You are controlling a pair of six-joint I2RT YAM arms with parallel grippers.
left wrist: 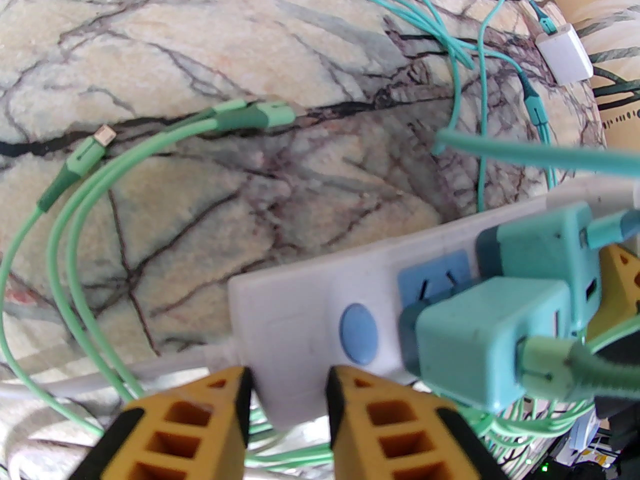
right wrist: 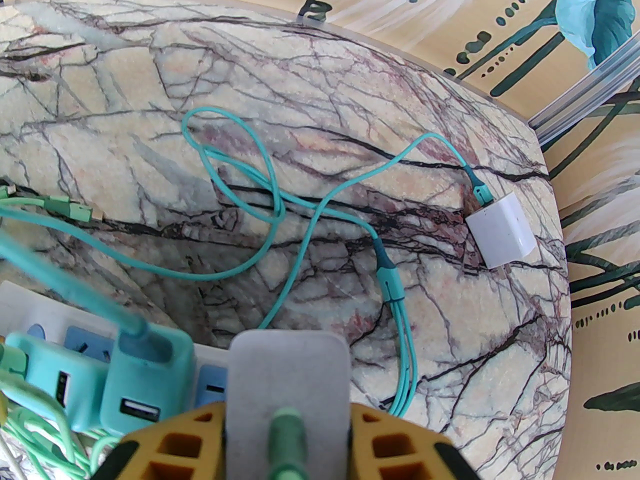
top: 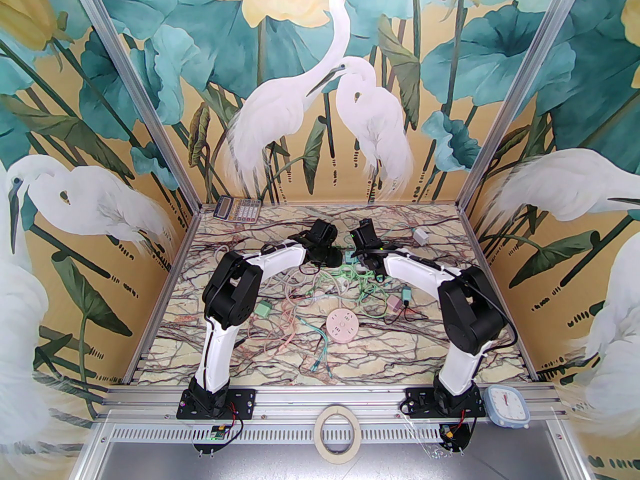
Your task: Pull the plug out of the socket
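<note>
Plug (right wrist: 287, 368): pale grey block with a green cable (right wrist: 286, 433) coming out of its back, clamped between the fingers of your right end effector (right wrist: 287, 415). It sits at the power strip (left wrist: 300, 288) mid-worktop (left wrist: 200, 43); can't tell whether its pins are seated. Your left end effector (left wrist: 289, 385) is clenched on the strip's switch end. Two teal chargers (left wrist: 480, 338) are plugged in between the two grips.
</note>
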